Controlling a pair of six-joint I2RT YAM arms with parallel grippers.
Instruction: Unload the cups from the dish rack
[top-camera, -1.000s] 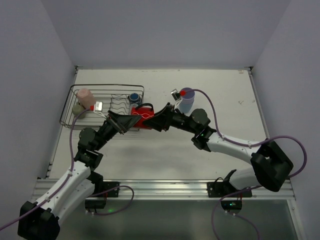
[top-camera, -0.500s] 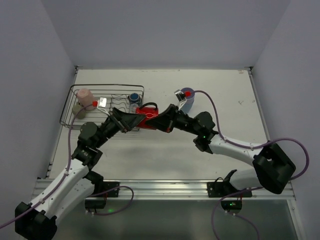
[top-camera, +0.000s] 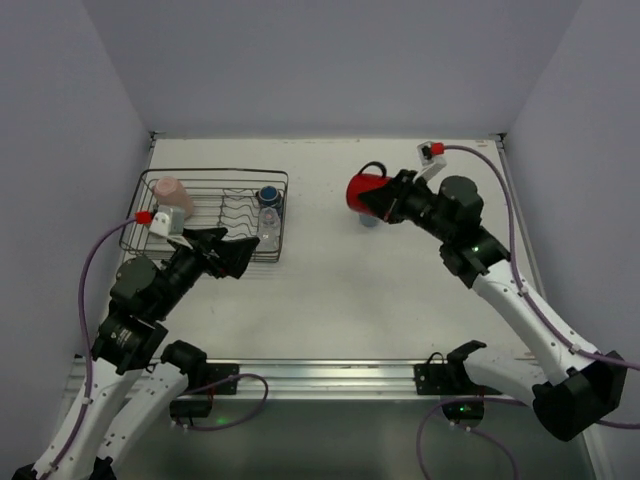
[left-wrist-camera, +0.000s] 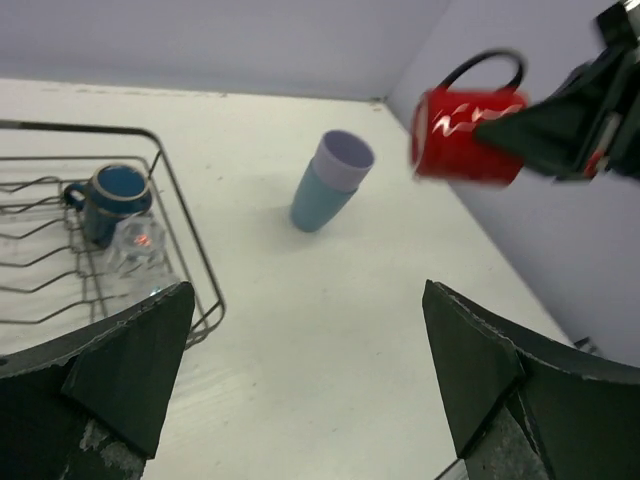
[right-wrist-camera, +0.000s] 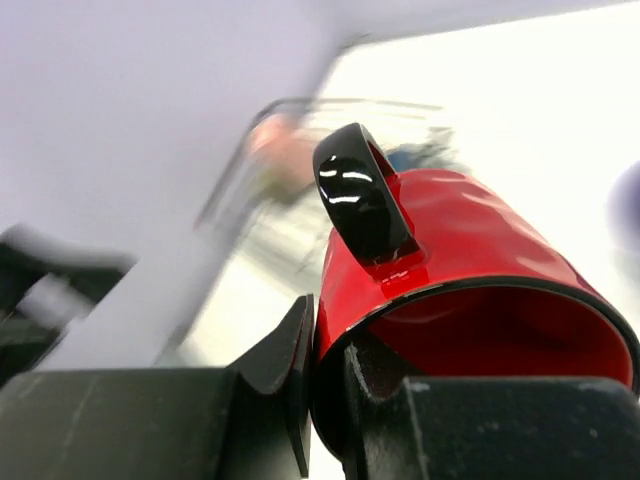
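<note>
- The red mug (top-camera: 363, 190) is out of the dish rack (top-camera: 210, 172) and up in the air, held by the R gripper (top-camera: 388, 200). R wrist view shows the fingers (right-wrist-camera: 290, 360) clamped on the rim wall; looks like one is inside the mouth and one outside.
- Mug long axis is abt level and runs straight on from the R fingers. Mouth faces the fingers, base points away, handle is on top.
- The lavender tumbler (left-wrist-camera: 330, 180) stands mouth-up on the table (top-camera: 330, 300), below and just past the R fingertips. In the top view the mug hides most of it.
- Judgement: next is the put-down. You need to tip the mug upright and pick a spot beside the tumbler, not over it. Main risk is knocking the tumbler on the way down.
- L gripper (top-camera: 232, 250) is spread wide w/ nothing between the fingers. It hovers by the rack's near-right corner.
- The blue cup (left-wrist-camera: 110, 195) sits in the rack ahead of the L fingers. The pink cup (top-camera: 172, 193) is further left, at the rack's far-left end.
- L arm is far nearer to both cups. R fingers are well apart from the rack, so I'd expect the L arm to take the next rack pick.
- Olive mug: can't make it out here.
</note>
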